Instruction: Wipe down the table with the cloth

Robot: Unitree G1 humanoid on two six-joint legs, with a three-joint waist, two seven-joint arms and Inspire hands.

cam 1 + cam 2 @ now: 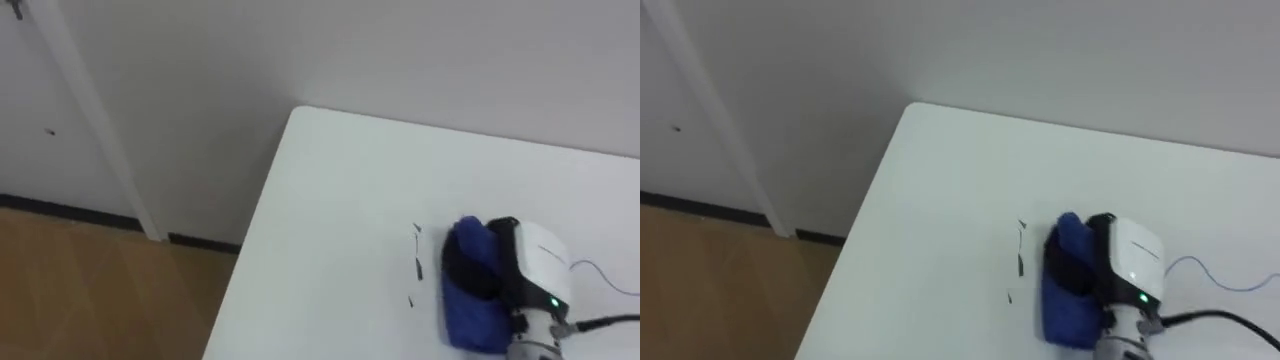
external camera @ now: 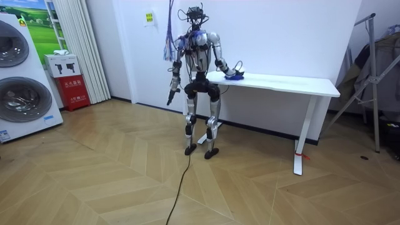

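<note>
A blue cloth (image 1: 468, 290) lies bunched on the white table (image 1: 340, 200) near its left end. My right hand (image 1: 535, 265) comes in from the lower right and grips the cloth, its dark fingers shut on it. A few short dark marks (image 1: 416, 262) sit on the tabletop just left of the cloth. In the room view I stand at the left end of the table (image 2: 281, 81), with the right hand (image 2: 238, 70) on the cloth (image 2: 234, 75). My left hand (image 2: 169, 97) hangs relaxed at my side.
The table's left edge and far corner (image 1: 295, 110) are close to a white wall, with wood floor (image 1: 90, 290) below. Washing machines (image 2: 22, 94) and a red box (image 2: 74, 92) stand at the room view's left. A metal rack (image 2: 375, 75) is at its right.
</note>
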